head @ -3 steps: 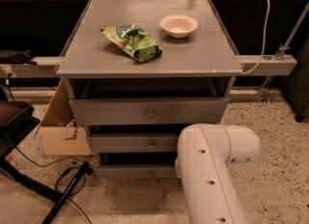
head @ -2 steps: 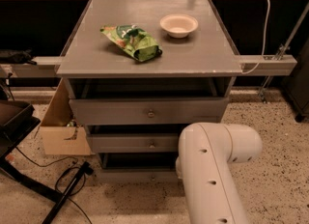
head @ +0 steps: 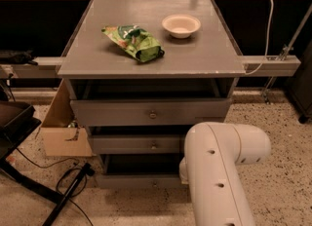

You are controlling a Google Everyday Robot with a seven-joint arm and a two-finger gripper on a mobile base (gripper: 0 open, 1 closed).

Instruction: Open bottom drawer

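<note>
The bottom drawer (head: 139,181), where does it sit?

It is the lowest of 3 grey fronts in the cabinet (head: 151,62), down near the speckled floor (head: 287,181). Its flat front looks the narrowest of the 3, with a small round knob (head: 155,183) at its centre and a dark gap just above it. Whether it is pulled out at all, I cannot tell.

And the arm?

The white arm (head: 217,171) fills the lower right. 1 thick link rises from the bottom edge, leaning slightly left, and ends in a rounded elbow whose housing juts out to the right. The link's left side overlaps the right end of the bottom drawer and of the middle drawer (head: 139,144) above it. The top of the elbow sits just below the right corner of the top drawer (head: 151,113).

Where is the gripper?

Only a small part of it shows, just left of the white link, by the bottom drawer's right end. The rest is behind that white link. It is shut, but I cannot tell whether it is clamped on anything thin.

What else is there?

On the cabinet top lie a green crumpled bag (head: 134,42) and, near it to the right, a pale bowl (head: 181,25), the 2 apart. A cardboard box (head: 61,130) stands against the cabinet's left side, with black cables (head: 70,183) on the floor in front of it.
</note>
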